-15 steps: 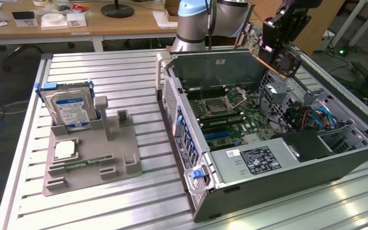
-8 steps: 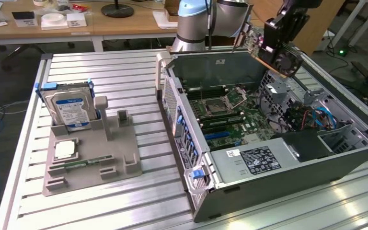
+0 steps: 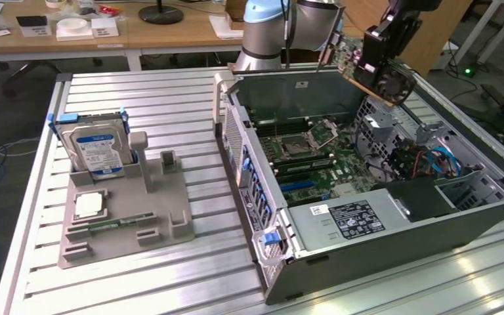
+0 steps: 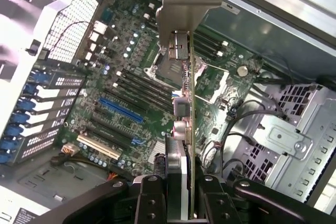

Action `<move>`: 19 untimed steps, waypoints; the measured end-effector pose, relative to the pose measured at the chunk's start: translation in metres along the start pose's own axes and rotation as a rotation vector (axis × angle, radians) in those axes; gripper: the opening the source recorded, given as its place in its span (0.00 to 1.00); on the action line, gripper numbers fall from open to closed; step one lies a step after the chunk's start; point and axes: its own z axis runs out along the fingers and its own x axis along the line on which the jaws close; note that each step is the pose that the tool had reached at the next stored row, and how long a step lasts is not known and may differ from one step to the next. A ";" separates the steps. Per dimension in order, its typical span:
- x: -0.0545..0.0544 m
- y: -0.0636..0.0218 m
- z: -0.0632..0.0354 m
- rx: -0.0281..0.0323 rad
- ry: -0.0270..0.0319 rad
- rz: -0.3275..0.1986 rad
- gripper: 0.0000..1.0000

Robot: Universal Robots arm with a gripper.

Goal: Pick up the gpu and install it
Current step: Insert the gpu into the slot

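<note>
The gpu (image 3: 380, 67) hangs tilted in the air above the far right corner of the open computer case (image 3: 383, 236), its black fan shroud facing the exterior view's right. My gripper (image 3: 390, 34) is shut on its upper end. In the wrist view the gpu (image 4: 185, 103) appears edge-on between my fingers (image 4: 152, 200), with its metal end bracket (image 4: 184, 3) pointing away from the camera. It hovers over the motherboard (image 4: 126, 93), clear of the blue slot (image 4: 122, 109) and touching nothing inside the case.
A grey fixture (image 3: 125, 216) on the exterior view's left holds a silver hard drive (image 3: 97, 149), a chip (image 3: 88, 205) and a green memory stick (image 3: 116, 223). Inside the case are a power supply (image 3: 350, 220), cables (image 3: 432, 161) and a drive cage (image 4: 283, 129).
</note>
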 end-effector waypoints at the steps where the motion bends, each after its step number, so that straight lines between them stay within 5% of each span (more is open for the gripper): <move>1: 0.000 0.0000 0.0000 0.0002 0.0002 -0.011 0.28; 19: 0.000 0.0000 0.0000 0.0038 0.0037 -0.212 0.28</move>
